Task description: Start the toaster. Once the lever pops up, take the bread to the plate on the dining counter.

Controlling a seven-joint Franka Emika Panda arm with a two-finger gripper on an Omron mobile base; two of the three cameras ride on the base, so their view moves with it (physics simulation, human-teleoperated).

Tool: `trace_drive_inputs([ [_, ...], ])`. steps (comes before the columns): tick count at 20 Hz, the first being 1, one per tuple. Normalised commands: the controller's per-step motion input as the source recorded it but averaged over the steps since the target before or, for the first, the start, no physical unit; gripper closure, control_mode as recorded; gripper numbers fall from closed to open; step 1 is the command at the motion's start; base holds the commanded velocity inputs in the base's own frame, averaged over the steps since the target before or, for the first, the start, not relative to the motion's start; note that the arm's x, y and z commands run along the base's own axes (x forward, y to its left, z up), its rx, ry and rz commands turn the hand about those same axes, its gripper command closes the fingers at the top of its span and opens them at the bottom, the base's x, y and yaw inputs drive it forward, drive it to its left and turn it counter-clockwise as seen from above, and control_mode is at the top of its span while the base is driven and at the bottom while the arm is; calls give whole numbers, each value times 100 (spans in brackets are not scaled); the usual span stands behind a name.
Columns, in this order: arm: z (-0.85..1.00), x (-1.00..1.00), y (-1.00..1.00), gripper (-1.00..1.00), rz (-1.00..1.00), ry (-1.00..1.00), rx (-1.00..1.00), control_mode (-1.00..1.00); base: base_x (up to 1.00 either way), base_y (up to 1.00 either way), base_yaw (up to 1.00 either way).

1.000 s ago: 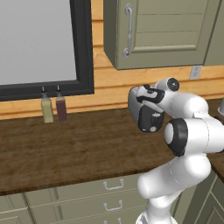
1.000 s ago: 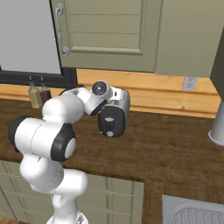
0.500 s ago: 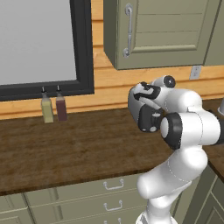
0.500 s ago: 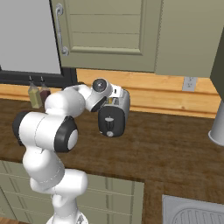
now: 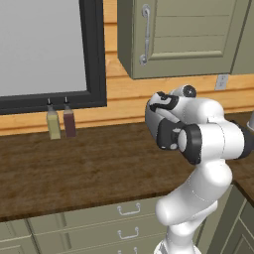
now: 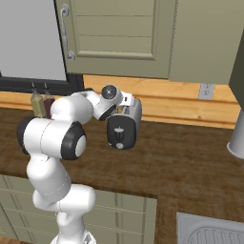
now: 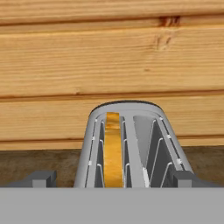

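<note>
While the elbow of the arm (image 5: pixel 208 141) is swinging slightly inward compared with a second ago, the hand is shifting only slightly, so in the left base view the work is looking like fine alignment rather than travel. Two bottles (image 5: pixel 60 124) are standing at 9 o'clock on the wooden table (image 5: pixel 99 168), well apart from the arm, under a dark-framed window (image 5: pixel 94 49).

In the right base view the wrist is hanging just over the toaster (image 6: pixel 123 128), whose dark front face is turning toward 6 o'clock; the toaster is not shifting. A grey cylinder (image 6: pixel 237 138) is waiting at 3 o'clock and a sink (image 6: pixel 209 233) at 5 o'clock, neither in the way.

In the hand view the pincer (image 7: pixel 113 179) is spreading wide, gripping nothing, its tips straddling the toaster. The bread (image 7: pixel 113 151) is sitting upright in the slot toward 9 o'clock. The start lever is probably still needing its press; plank wall (image 7: pixel 112 57) is crowding behind at 12 o'clock.
</note>
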Motion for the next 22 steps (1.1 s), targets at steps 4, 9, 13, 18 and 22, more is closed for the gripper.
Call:
trace_drive_inputs([
  [4, -20, 0, 0, -100, 0, 3, 0, -100, 0, 0, 0],
  [9, -11, 0, 0, -100, 0, 3, 0, -100, 0, 0, 0],
  [13, -6, 1, 0, -100, 0, 3, 0, -100, 0, 0, 0],
  [18, -3, 5, 0, -100, 0, 1, 0, -100, 0, 0, 0],
  [22, 0, 12, 0, -100, 0, 0, 0, -100, 0, 0, 0],
])
